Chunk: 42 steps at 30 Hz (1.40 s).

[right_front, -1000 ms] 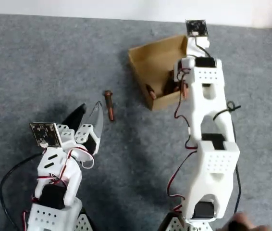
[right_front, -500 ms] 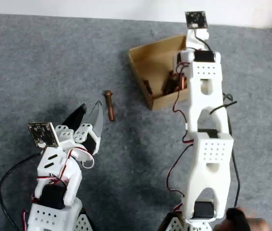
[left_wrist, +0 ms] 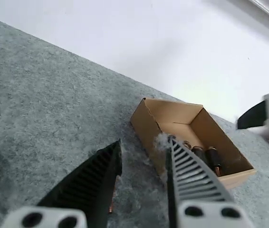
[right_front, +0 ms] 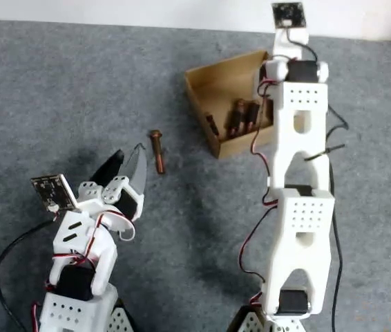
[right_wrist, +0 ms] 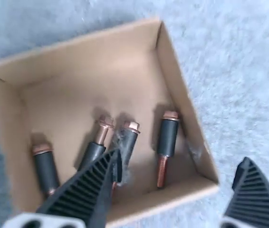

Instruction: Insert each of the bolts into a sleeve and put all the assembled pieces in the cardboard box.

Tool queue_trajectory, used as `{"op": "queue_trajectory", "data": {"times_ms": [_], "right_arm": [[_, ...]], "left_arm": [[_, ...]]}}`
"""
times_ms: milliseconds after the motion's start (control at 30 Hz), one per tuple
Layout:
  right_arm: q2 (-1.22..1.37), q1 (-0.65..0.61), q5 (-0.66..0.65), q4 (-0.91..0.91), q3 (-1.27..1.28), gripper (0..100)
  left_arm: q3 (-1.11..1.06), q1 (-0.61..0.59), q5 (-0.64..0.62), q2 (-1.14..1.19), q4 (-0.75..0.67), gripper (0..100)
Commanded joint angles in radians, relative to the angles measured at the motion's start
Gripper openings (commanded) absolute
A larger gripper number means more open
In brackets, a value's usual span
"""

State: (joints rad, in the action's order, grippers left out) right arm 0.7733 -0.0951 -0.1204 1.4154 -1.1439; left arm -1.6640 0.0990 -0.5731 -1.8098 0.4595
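Grey carpet (right_front: 57, 83) covers the table. From above, a lone bolt (right_front: 157, 151) lies with its long axis pointing away from the arms, just beside the left gripper (right_front: 125, 166) — the nearer one, jaws parted. The left wrist view shows the cardboard box (left_wrist: 146, 124) beyond those jaws. In the right wrist view, the right gripper (right_wrist: 179, 159) gapes wide above four sleeved bolts (right_wrist: 167, 137) in the box.

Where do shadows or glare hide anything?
Nothing hidden. High view: shadow on the mat beside the left end effector; loose bolt evenly lit. Left wrist view: bright wall glare behind the cardboard box. Right wrist view: sleeved bolts cast short shadows inside.
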Motion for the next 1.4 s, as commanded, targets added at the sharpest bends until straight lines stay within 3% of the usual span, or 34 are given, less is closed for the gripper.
{"op": "queue_trajectory", "data": {"times_ms": [0, 67, 133, 300, 400, 500, 667, 833, 967, 1200, 1367], "right_arm": [[-0.019, -0.007, 0.002, 0.225, -0.351, 33.2], [-0.019, -0.022, 0.002, 0.335, -0.533, 33.2], [-0.031, -0.039, 0.003, 0.352, -0.674, 33.2], [-0.219, -0.022, 0.006, 0.352, -0.535, 33.2], [-0.38, -0.051, 0.006, 0.352, -0.426, 33.2], [-0.584, -0.104, 0.008, 0.352, -0.278, 33.2], [-1.003, -0.263, 0.055, 0.352, 0.173, 33.2], [-1.368, -0.363, 0.049, 0.311, 0.791, 33.2], [-1.601, -0.321, -0.025, 0.176, 1.201, 33.2], [-1.879, -0.197, -0.049, -0.033, 1.71, 33.2], [-2.026, -0.182, -0.049, -0.131, 1.926, 33.2]], "left_arm": [[0.079, 0.028, -0.005, -0.005, 0.002, 16], [0.081, 0.074, 0.025, -0.005, 0.014, 16], [0.062, 0.12, 0.141, -0.005, 0.063, 16], [0.059, 0.211, 0.578, -0.01, 0.19, 16], [0.114, 0.203, 0.591, -0.007, 0.33, 16], [0.194, 0.077, 0.597, -0.012, 0.465, 16], [0.282, -0.101, 0.577, -0.004, 0.52, 16], [0.298, -0.099, 0.578, 0.064, 0.491, 16], [0.403, -0.036, 0.578, 0.364, 0.367, 16], [0.776, 0.022, 0.568, 1.164, 0.222, 16], [0.978, 0.022, 0.39, 1.512, 0.219, 16]]}}
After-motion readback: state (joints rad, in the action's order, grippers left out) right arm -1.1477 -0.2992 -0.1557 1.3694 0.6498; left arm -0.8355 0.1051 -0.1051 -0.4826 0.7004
